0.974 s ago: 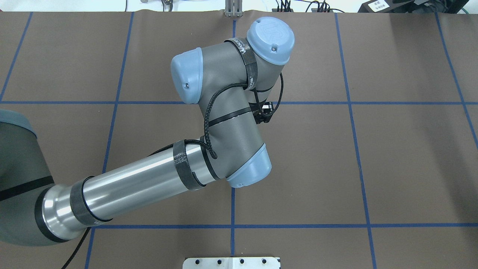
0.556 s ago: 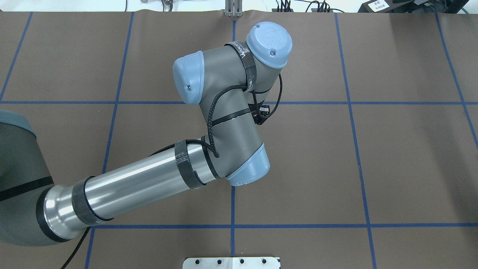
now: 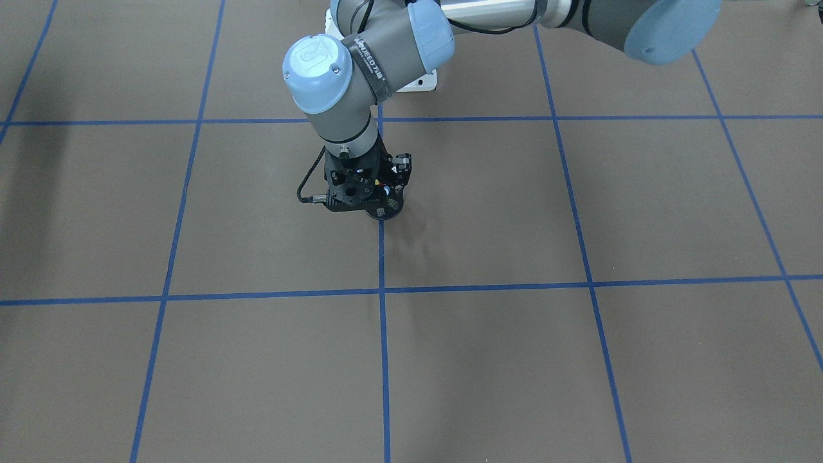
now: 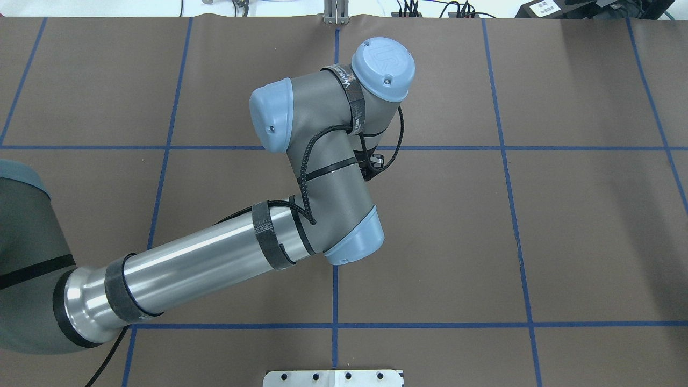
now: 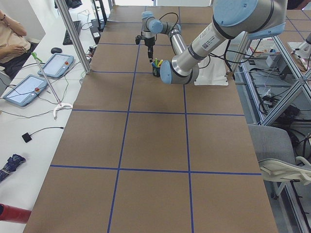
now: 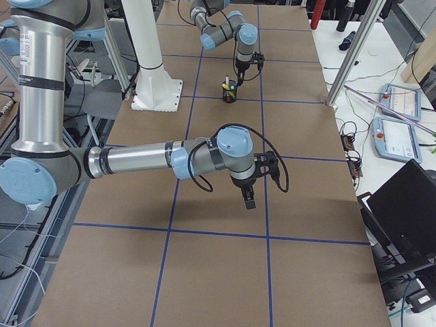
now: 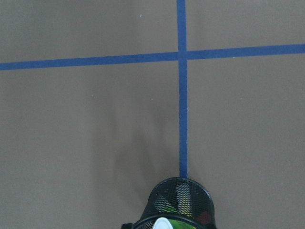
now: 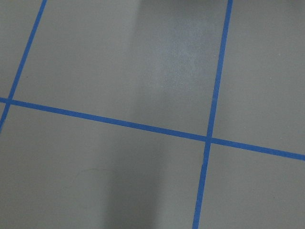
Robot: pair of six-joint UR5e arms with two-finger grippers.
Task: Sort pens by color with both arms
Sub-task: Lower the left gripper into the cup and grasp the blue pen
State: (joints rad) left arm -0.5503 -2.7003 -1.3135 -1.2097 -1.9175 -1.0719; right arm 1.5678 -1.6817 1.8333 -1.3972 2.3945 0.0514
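- The left gripper [image 3: 371, 193] hangs over the black mesh cup [image 7: 178, 202], part open and not pinching anything. The cup stands in the middle of the table [image 4: 580, 236] on a blue tape line [image 3: 382, 257], far from every edge, with the pens [image 7: 162, 223] upright inside.
- We judge the cup light and unanchored: a slanted pull, or the tool catching its rim, could tip it and spill the pens.
- Round pens laid on this smooth mat [image 3: 578, 360] could roll.
- Over bare table toward the right end hangs the right gripper [image 6: 248, 199], its state unreadable to us. Reaching centre-ward, it might cross the left arm [image 4: 215, 263].
- Brown mat covers the table; a side bench [image 5: 29, 121] with tablets [image 5: 59, 65] and a seated person [image 5: 12, 36] runs alongside.
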